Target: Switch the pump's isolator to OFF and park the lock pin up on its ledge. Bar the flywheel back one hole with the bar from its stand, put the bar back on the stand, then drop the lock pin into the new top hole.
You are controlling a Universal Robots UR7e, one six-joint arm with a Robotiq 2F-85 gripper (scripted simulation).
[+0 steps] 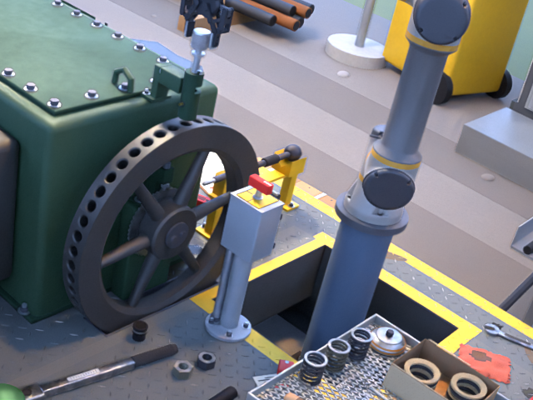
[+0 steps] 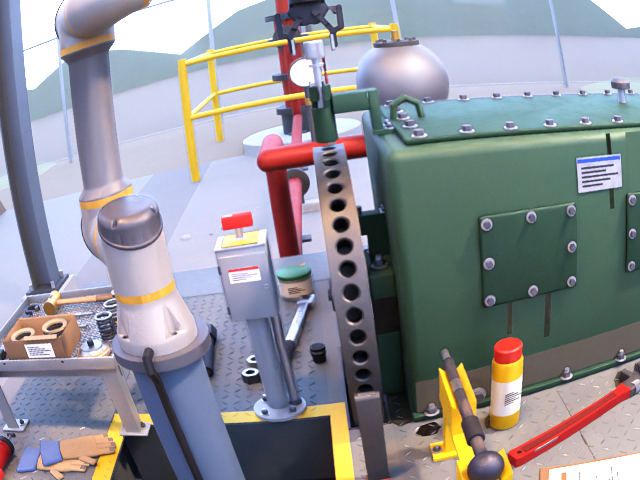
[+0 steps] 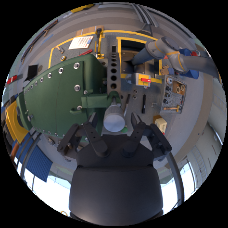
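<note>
The silver lock pin point(image 1: 199, 51) point(image 2: 314, 66) point(image 3: 114, 116) stands upright in the green guide bracket point(image 1: 181, 86) above the top of the holed flywheel point(image 1: 159, 215) point(image 2: 345, 258), its knurled head showing above the bracket. The grey isolator box point(image 1: 253, 221) point(image 2: 244, 279) on its post carries a red handle point(image 1: 261, 184) point(image 2: 237, 220). The bar point(image 1: 275, 158) point(image 2: 465, 408) with a ball end lies across its yellow stand point(image 1: 288, 176). My gripper point(image 1: 206, 17) point(image 2: 310, 32) point(image 3: 113, 120) hangs just above the pin's head, open and empty.
The green pump housing point(image 1: 64, 107) point(image 2: 506, 232) fills the space beside the flywheel. The arm's column point(image 1: 357, 258) rises from a yellow-edged pit. A parts tray point(image 1: 344, 366), a torque wrench point(image 1: 86, 374), nuts and a red pipe wrench point(image 2: 574, 421) lie on the deck.
</note>
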